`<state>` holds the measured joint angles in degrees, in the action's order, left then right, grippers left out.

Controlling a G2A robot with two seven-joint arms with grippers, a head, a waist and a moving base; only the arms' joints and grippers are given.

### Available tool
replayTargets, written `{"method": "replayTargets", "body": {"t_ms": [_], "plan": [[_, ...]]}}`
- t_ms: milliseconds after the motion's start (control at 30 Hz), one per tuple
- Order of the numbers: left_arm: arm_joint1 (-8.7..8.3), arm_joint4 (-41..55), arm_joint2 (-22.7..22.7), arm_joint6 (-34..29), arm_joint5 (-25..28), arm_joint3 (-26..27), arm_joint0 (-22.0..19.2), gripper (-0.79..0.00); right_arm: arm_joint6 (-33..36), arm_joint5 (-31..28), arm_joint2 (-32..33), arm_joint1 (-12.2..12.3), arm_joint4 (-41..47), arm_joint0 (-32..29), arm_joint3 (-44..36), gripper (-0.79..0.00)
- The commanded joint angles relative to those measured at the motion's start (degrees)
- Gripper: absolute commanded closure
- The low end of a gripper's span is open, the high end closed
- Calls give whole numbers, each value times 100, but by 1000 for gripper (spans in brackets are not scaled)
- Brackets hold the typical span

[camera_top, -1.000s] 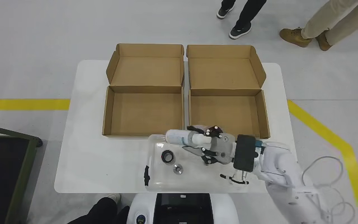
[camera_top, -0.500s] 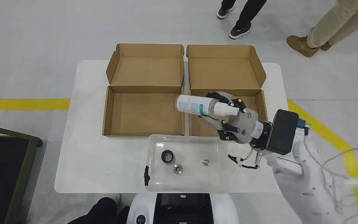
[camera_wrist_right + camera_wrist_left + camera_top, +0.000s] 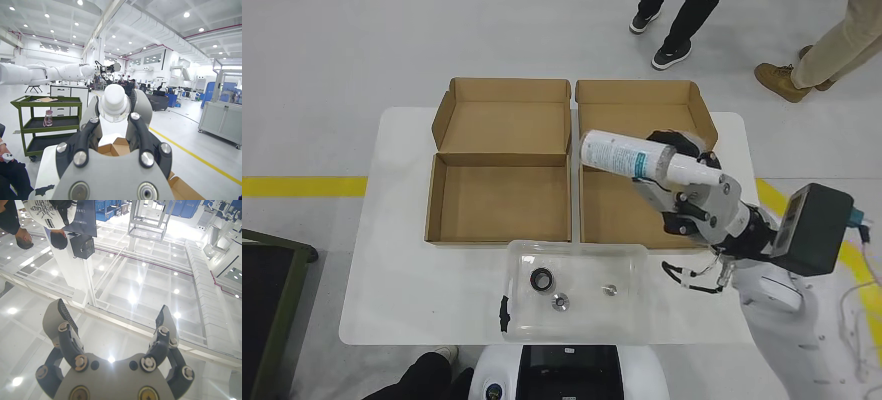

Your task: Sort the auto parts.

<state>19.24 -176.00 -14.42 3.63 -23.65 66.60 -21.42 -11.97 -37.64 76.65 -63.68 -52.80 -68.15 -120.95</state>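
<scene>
Our right gripper [image 3: 674, 166] is clamped on the white bottle [image 3: 617, 153] near its cap, with the long body sticking out past the fingers and the right box [image 3: 612, 215] below. We judge the bottle light, rigid and smooth, so a hold nearer the middle would balance better.

A bottle [image 3: 627, 155] is held in the right gripper [image 3: 674, 168], above the right box [image 3: 617, 215]. The left box [image 3: 502, 200] is set to the gripper's left. The tray [image 3: 512, 260] is placed nearer the robot than the gripper, with small parts [image 3: 560, 302] lying in it.
</scene>
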Motion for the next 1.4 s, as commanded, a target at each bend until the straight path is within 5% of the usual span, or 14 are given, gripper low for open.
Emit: {"method": "replayTargets", "body": {"t_ms": [0,533,1367], "plan": [[0,0,0,0,0,0,0,-785,-53,12,-20,-10,29,12,24,0],[0,0,0,0,0,0,0,-785,-45,-189,-151,-54,-22,-28,264,0],[0,0,0,0,0,0,0,-785,1613,-173,-280,21,-1094,-501,1226,0]]}}
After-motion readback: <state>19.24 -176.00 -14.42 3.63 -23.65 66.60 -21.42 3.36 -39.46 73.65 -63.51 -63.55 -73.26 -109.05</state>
